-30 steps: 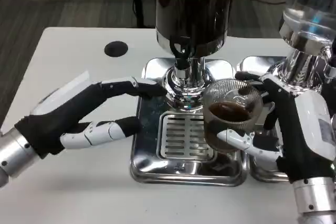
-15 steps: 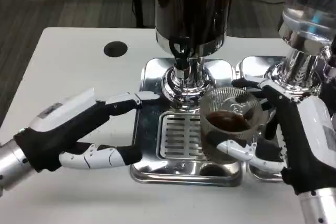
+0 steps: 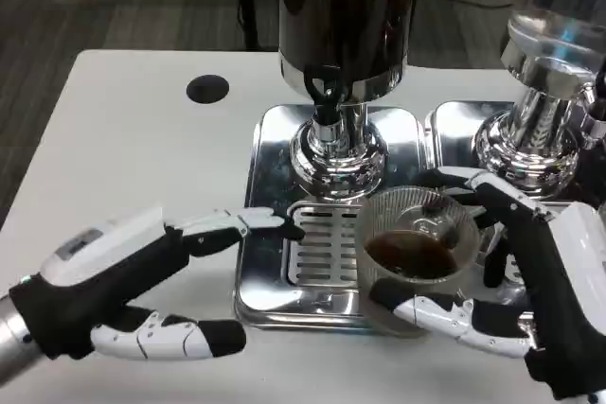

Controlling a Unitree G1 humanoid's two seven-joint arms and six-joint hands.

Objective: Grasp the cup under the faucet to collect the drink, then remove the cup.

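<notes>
A clear ribbed cup (image 3: 413, 257) with dark drink in it is held by my right hand (image 3: 530, 290), thumb in front and fingers behind it. The cup hangs over the front right corner of the steel drip tray (image 3: 327, 257), well forward of the black faucet (image 3: 327, 101) on the dark drink dispenser (image 3: 346, 21). My left hand (image 3: 133, 290) is open at the tray's left front, fingers spread and holding nothing; one fingertip reaches over the tray's edge.
A second dispenser (image 3: 549, 63) with a clear tank stands on its own tray at the right. A black round hole (image 3: 208, 89) is in the white table at the back left. Bare tabletop lies at the left and along the front.
My right hand has drawn the cup forward, away from the faucet toward the tray's front edge. My left hand has pulled back from the dispenser's base toward the table's front.
</notes>
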